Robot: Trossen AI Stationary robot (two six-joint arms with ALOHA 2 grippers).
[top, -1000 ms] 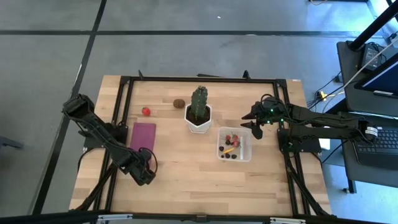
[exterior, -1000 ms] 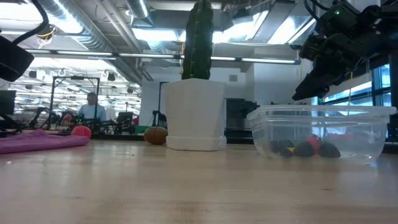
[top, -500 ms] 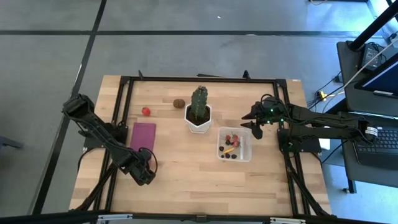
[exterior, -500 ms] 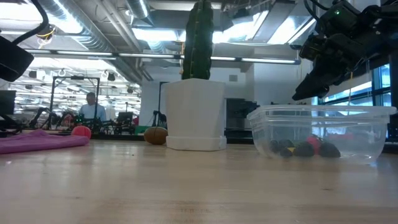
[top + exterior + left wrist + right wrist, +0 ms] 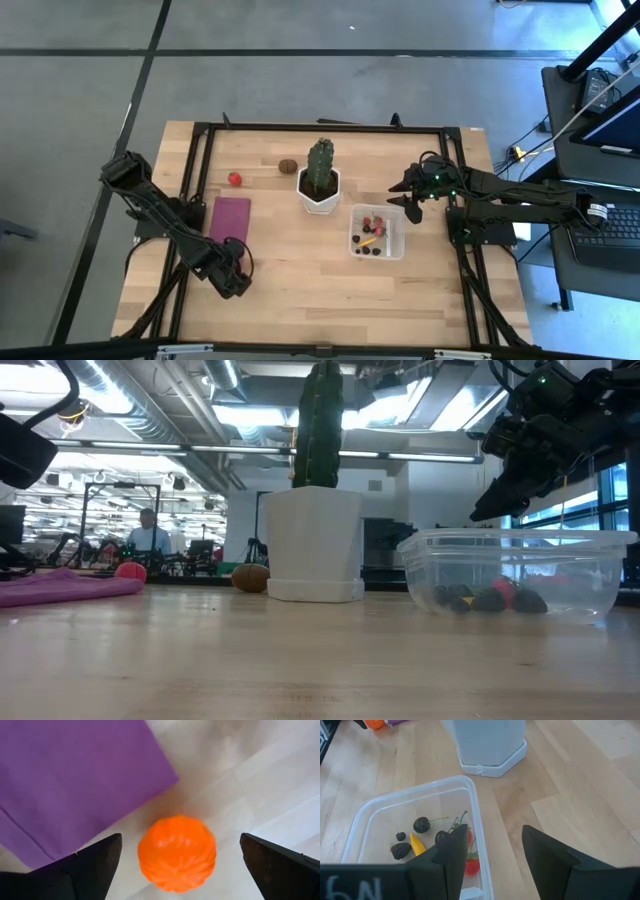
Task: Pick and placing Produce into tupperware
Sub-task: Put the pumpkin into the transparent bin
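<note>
Two grippers are showing; the left gripper is hanging low over the wooden table with its fingers spread wide and released, gripping nothing; a bright orange pumpkin-like piece is lying on the wood squarely between the two fingers, apart from both; just beyond the fingertips a corner of the purple mat is lying flat, close to the orange piece without touching it.

The right gripper is hovering above the far edge of the tupperware, fingers partly parted and holding nothing; one finger is standing over the box's rim, the other over bare wood outside it; under and ahead of the first finger, inside the clear box, dark berries, a yellow-orange sliver and red pieces are resting on the bottom (exact count unclear); past the fingertips the white pot of the cactus is standing upright, just beside the box.

Well apart from both grippers, a small red piece and a brown oval are sitting on the table beyond the mat and the pot; in the low view a person is showing far off in the room.
</note>
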